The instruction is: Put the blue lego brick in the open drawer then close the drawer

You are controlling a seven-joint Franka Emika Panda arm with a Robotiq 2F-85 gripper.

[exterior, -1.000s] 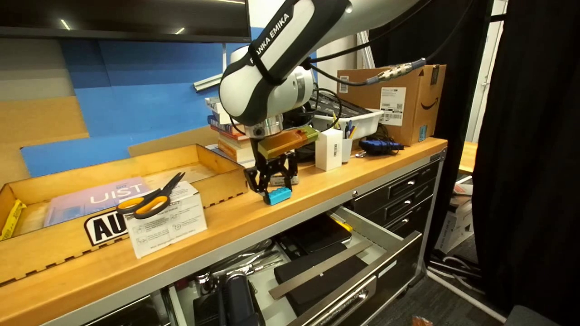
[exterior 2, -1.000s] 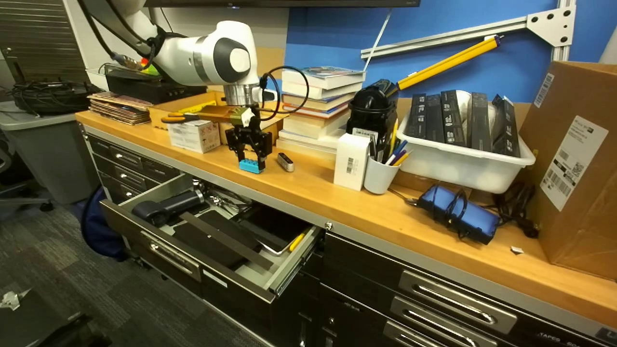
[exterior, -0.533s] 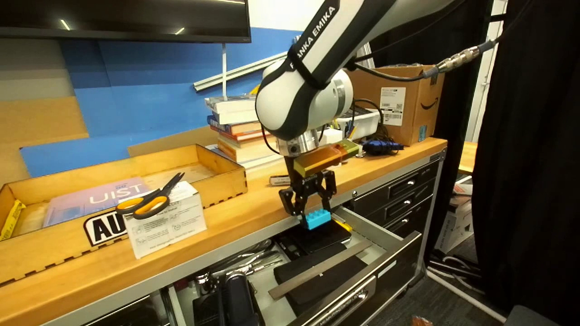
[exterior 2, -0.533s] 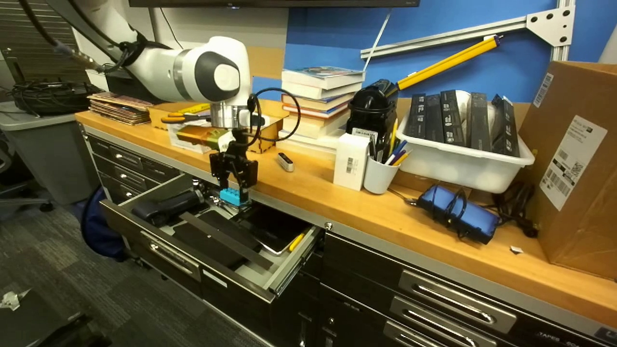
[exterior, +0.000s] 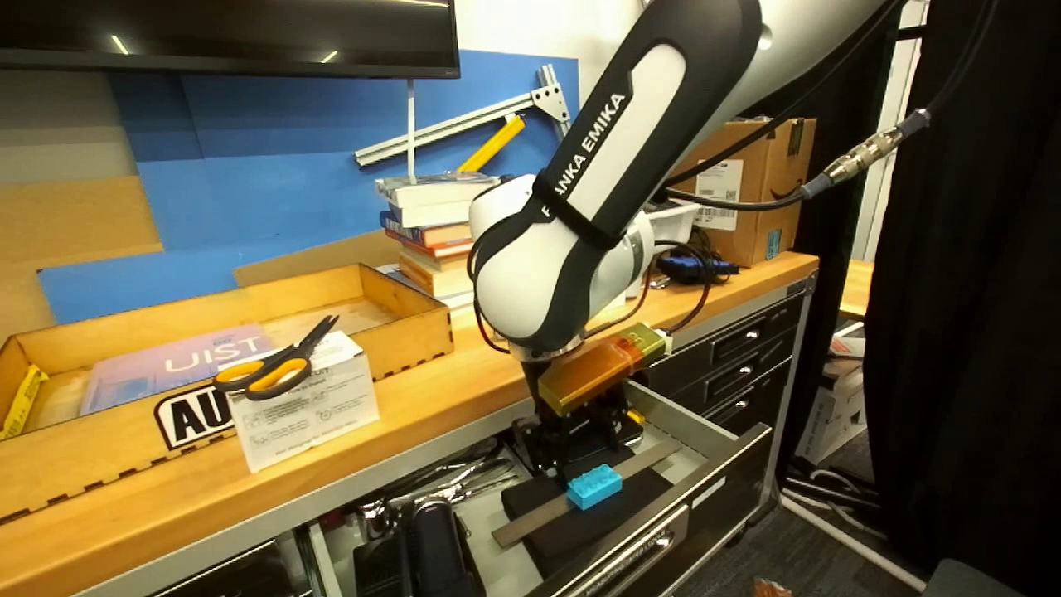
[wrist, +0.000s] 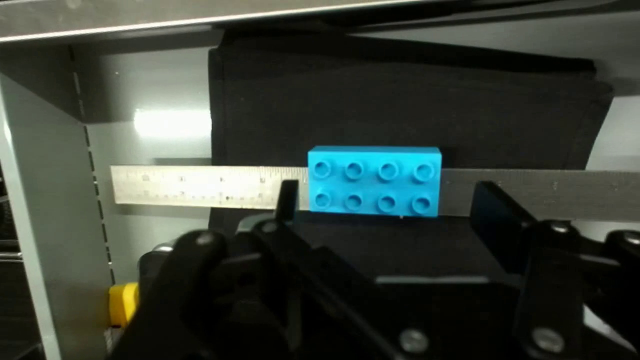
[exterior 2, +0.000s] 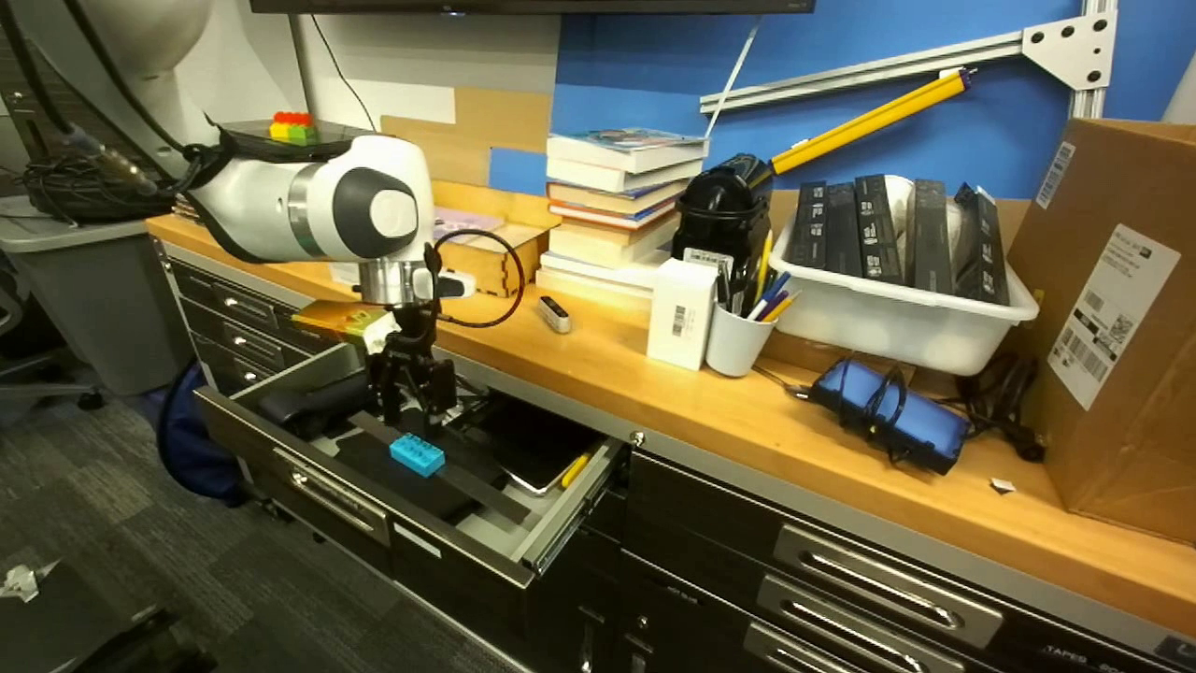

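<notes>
The blue lego brick (exterior: 594, 487) lies in the open drawer (exterior: 729, 485), on a metal ruler across a black flat item. It also shows in an exterior view (exterior 2: 417, 454) and studs up in the wrist view (wrist: 375, 181). My gripper (wrist: 385, 207) is open just behind the brick, with a gap between the brick and each fingertip. In both exterior views the gripper (exterior: 590, 456) (exterior 2: 411, 425) is low inside the drawer, behind the brick. The drawer (exterior 2: 458, 565) stands pulled out, its bar handle at the front.
The drawer also holds a ruler (wrist: 525, 194), a black flat item (wrist: 400, 110), a dark tool (exterior: 438, 547) and a yellow object (exterior 2: 575, 470). The worktop edge (exterior 2: 598, 416) is behind the gripper. Scissors (exterior: 282, 373) lie on a white box (exterior: 307, 414).
My gripper has moved from over the worktop forward and down into the drawer, carrying the brick. It has opened, and the brick now lies on the ruler.
</notes>
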